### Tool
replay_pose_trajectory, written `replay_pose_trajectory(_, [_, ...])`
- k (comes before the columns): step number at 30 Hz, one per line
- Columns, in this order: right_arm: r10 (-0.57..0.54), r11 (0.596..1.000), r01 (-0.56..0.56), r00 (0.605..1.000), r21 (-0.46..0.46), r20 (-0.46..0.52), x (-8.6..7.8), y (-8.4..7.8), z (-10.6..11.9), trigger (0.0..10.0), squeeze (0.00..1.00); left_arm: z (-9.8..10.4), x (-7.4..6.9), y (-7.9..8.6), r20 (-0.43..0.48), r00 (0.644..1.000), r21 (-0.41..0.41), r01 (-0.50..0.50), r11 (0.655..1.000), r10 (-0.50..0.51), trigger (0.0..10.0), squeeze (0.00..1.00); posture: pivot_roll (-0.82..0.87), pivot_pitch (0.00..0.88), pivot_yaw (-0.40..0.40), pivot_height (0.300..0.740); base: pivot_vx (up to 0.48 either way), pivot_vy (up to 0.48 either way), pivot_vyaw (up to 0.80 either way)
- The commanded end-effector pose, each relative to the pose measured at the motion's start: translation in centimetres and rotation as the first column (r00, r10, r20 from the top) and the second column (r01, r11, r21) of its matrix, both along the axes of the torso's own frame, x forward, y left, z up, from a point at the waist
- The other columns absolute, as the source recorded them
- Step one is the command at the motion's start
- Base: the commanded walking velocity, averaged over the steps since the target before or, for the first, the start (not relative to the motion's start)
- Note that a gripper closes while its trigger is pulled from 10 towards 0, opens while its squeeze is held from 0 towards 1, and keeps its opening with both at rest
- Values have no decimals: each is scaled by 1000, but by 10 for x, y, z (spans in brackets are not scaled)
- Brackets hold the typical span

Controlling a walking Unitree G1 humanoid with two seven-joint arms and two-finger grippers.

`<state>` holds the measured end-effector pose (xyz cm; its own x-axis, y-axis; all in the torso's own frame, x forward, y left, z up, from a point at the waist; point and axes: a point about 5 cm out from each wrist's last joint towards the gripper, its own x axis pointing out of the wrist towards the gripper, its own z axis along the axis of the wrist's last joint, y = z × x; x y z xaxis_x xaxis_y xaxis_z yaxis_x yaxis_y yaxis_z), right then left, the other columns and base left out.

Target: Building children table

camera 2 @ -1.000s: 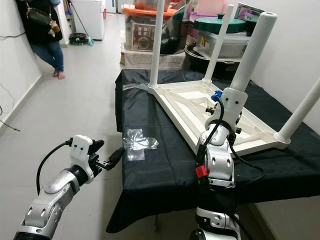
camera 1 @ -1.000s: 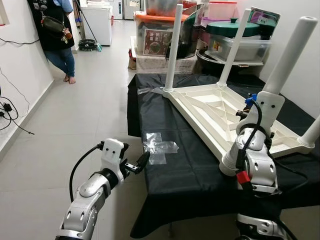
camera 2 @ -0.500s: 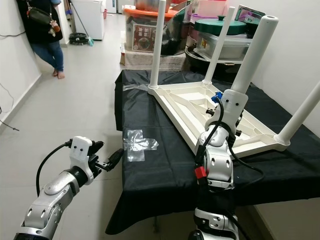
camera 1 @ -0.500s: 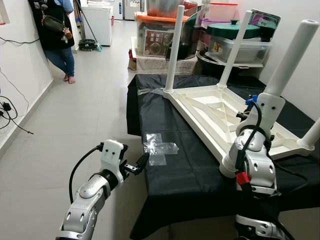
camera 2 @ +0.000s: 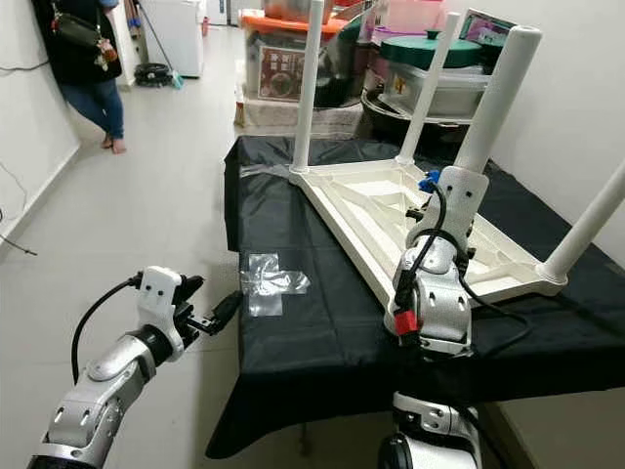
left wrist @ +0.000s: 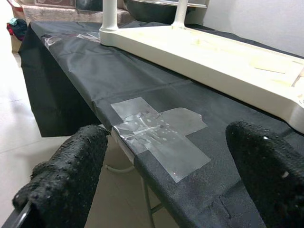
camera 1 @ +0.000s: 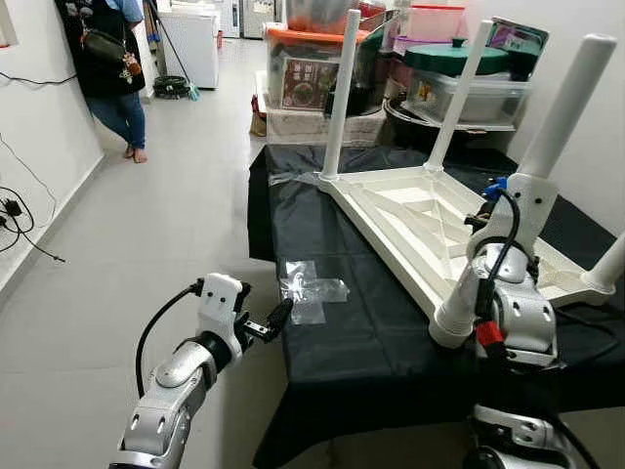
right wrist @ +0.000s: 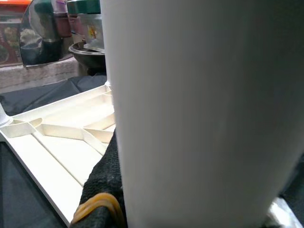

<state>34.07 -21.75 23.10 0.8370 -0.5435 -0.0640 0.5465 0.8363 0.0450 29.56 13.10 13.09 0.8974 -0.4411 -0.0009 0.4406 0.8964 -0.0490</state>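
while the white table (camera 1: 420,230) lies upside down across the middle and right of the head view on a workbench draped in black cloth (camera 1: 352,332), three of its legs already stand up from the corners, and the near leg (camera 1: 532,186) rises slanted at the right of the frame. the right gripper (right wrist: 107,190) is closed around that leg low down, its black finger pressed against the white tube in the wrist view, with the ribbed underside of the table just beyond. judging by this, the step in hand is seating the last leg in its corner socket. to do it well the leg should be brought upright and square to the socket before it is pushed or turned home, so it does not bind or tip the table off the bench edge. stacked storage boxes (camera 1: 322,78) fill the upper middle, and a person (camera 1: 107,68) stands at the upper left. the left gripper (camera 1: 276,318), lower left, hovers open and empty just off the bench edge, aimed at a cross of clear tape (left wrist: 159,128) on the cloth.
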Motion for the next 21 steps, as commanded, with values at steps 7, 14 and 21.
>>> replay_pose_trajectory(7, [-10, 997, 25, 976, 66, -217, -5, -7, -45, 10000, 0, -2, 1, -2, -8, 1000, 13, 14, 1000, -14, 10000, 0, 23, 0, -92, 740, 0, 0, 0])
replay_pose_trajectory(14, [-5, 997, 20, 979, 75, -203, -5, -7, -43, 10000, 0, -2, 1, -2, -8, 1000, 14, 15, 1000, -15, 10000, 0, 24, 0, -92, 740, 0, 0, 0])
replay_pose_trajectory(21, [-8, 997, 23, 982, 77, -186, -6, -10, -38, 10000, 0, -2, 1, -3, -7, 1000, 15, 18, 1000, -17, 10000, 0, 21, 0, -88, 740, 0, 0, 0])
